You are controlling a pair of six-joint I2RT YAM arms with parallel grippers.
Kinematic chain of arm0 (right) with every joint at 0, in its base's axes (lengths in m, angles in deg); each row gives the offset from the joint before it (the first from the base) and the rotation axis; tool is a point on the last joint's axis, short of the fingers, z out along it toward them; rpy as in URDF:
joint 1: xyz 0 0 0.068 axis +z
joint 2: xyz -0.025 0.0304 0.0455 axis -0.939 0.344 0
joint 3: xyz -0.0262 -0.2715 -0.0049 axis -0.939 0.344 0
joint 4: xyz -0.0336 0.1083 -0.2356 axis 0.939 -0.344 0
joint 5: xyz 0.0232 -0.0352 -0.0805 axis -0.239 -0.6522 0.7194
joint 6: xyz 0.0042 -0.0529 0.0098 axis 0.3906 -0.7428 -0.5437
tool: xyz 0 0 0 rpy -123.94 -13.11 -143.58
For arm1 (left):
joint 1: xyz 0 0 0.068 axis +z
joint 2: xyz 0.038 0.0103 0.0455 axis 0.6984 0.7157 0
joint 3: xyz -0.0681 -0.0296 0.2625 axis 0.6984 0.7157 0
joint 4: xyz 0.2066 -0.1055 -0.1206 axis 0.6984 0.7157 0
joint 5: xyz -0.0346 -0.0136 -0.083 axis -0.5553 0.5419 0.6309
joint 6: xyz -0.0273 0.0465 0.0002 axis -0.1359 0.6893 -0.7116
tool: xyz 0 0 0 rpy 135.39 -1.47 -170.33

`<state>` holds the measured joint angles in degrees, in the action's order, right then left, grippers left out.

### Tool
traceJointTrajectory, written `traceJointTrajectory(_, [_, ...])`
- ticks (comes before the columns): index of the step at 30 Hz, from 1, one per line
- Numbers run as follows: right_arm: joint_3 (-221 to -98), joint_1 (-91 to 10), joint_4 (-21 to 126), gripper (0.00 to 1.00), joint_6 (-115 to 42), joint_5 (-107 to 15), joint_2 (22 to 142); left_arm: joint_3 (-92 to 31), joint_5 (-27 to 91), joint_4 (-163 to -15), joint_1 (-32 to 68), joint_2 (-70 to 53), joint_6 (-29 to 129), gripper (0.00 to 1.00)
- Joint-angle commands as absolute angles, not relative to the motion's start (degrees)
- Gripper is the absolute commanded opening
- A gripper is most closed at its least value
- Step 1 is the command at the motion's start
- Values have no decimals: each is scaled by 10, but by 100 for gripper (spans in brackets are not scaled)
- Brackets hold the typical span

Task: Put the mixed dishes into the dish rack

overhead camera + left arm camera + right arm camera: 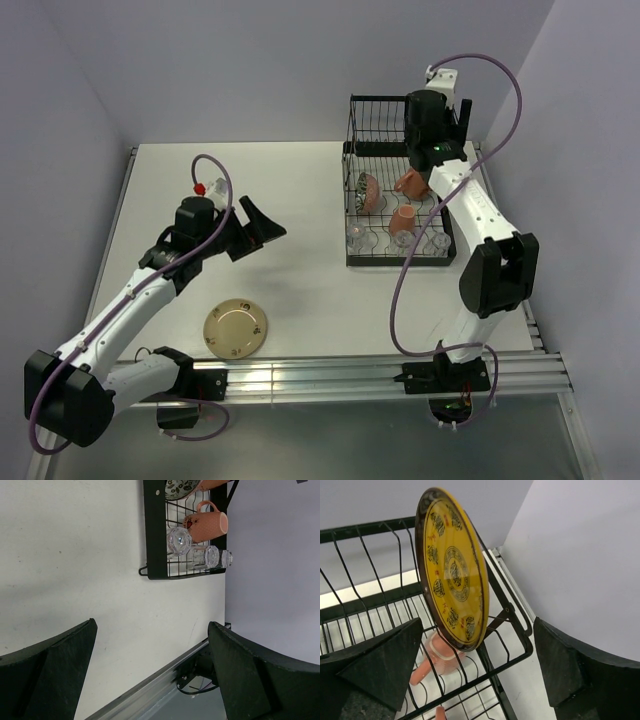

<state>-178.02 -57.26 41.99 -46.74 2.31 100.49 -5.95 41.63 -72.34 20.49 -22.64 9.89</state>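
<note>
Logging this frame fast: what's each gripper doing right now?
Left gripper: open, holding nothing.
Right gripper: open, empty; yellow plate stands in the dish rack ahead.

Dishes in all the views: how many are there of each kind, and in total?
Plates: 2, yellow patterned plate, tan plate
Bowls: 1, dark patterned bowl
Mugs: 2, far mug, near mug
Glasses: 3, clear glasses
Total: 8
</note>
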Motion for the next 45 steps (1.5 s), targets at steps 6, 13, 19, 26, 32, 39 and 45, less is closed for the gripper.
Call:
traceJointTrajectory(6, [-1742, -549, 425, 100, -442, 77, 907, -54, 364, -692, 204, -238, 104, 99])
traceJointTrajectory(13, [-1745, -443, 289, 100, -363, 105, 802, -62, 260, -584, 205, -239, 98, 99])
traceJointTrajectory(19, [-1706, -322, 183, 100, -257, 101, 711, -11, 215, -493, 206, -235, -28, 99])
traceJointTrajectory(26, [-1673, -171, 94, 100, -188, 182, 693, -25, 168, -372, 207, -165, -144, 99])
traceJointTrajectory(32, [-1662, -127, 47, 100, -155, 214, 693, -66, 183, -350, 206, -101, -159, 99])
traceJointTrajectory(39, [-1619, -103, 49, 100, -131, 225, 662, -119, 203, -309, 209, -38, -158, 98])
traceJointTrajectory(45, [-1596, -98, 52, 100, -113, 226, 629, -125, 210, -274, 212, 51, -126, 94])
